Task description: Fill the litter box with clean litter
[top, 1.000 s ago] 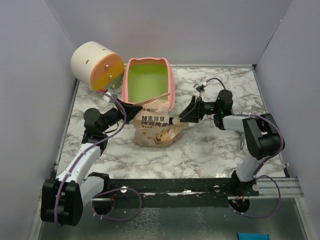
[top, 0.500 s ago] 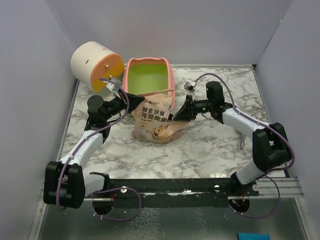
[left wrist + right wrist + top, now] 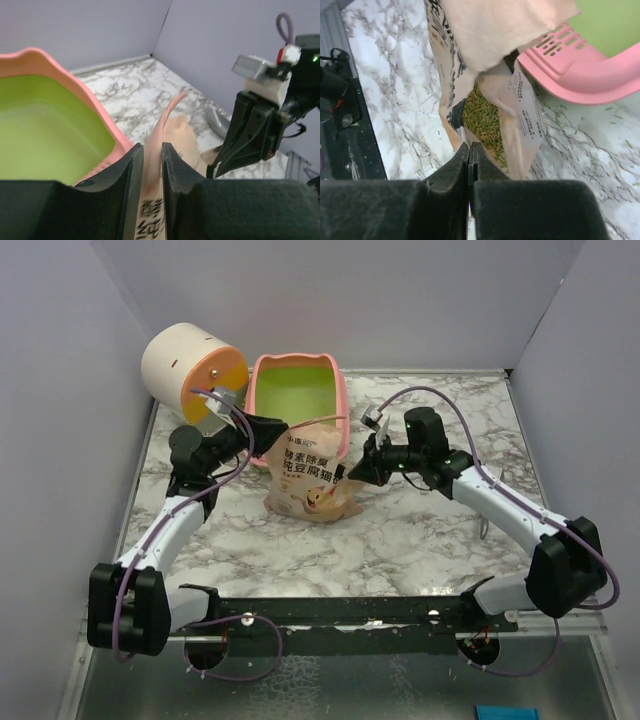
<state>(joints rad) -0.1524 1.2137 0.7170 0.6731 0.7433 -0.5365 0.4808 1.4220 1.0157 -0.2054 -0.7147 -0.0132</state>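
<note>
The pink litter box (image 3: 343, 410) with its lime-green inside stands at the back, and nothing shows in it (image 3: 75, 95). A tan printed pouch (image 3: 308, 483) stands just in front of it. My left gripper (image 3: 276, 428) is shut on the pouch's upper left edge; the wrist view shows that flap pinched between the jaws (image 3: 152, 162). My right gripper (image 3: 353, 472) is shut on the pouch's right rim (image 3: 469, 150). The pouch mouth gapes, and the clean litter (image 3: 484, 122), green pellets, shows inside it. The box's slotted ledge (image 3: 570, 47) lies just beyond the pouch.
A cream-and-orange cylinder (image 3: 192, 370) leans at the back left, close to my left arm. A grey metal piece (image 3: 216, 122) lies on the marble beyond the pouch. A few stray pellets (image 3: 616, 117) dot the table. Purple walls close in three sides; a black rail (image 3: 350, 612) runs along the near edge.
My right gripper has moved in and closed on the pouch's right rim. My left gripper has lifted the pouch's top edge up and back toward the box.
</note>
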